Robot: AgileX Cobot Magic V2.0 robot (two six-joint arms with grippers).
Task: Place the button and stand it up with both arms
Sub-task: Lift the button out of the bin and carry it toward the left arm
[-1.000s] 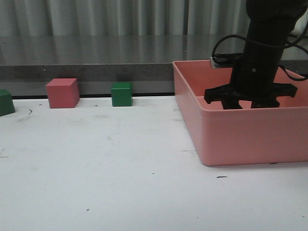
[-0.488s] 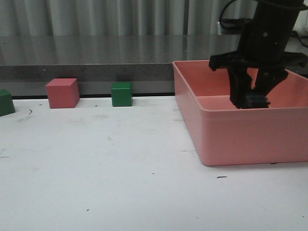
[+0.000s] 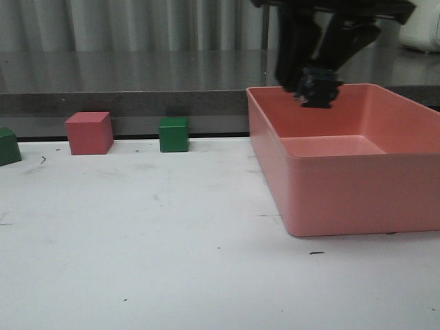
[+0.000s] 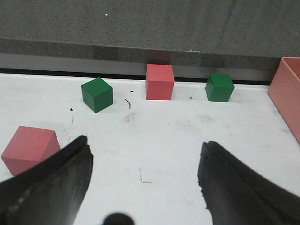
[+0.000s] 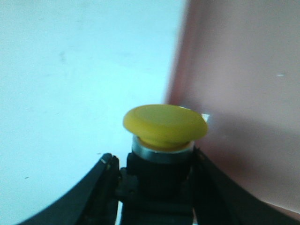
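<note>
My right gripper (image 3: 317,88) is shut on the button (image 3: 320,89) and holds it in the air above the left rear part of the pink bin (image 3: 344,189). In the right wrist view the button's yellow mushroom cap (image 5: 165,125) sits over a pale collar and black body clamped between my two fingers (image 5: 105,187). The bin's wall (image 5: 239,93) is beside it. My left gripper (image 4: 145,157) shows only in the left wrist view. It is open and empty above the white table (image 4: 154,140).
A pink cube (image 3: 89,133) and a green cube (image 3: 174,134) stand at the table's back edge, another green cube (image 3: 8,146) at far left. The left wrist view shows two pink cubes (image 4: 160,82) (image 4: 30,147) and two green cubes (image 4: 97,94) (image 4: 219,87).
My right gripper has risen out of the pink bin with the button in it and moved left. The cubes have not moved.
</note>
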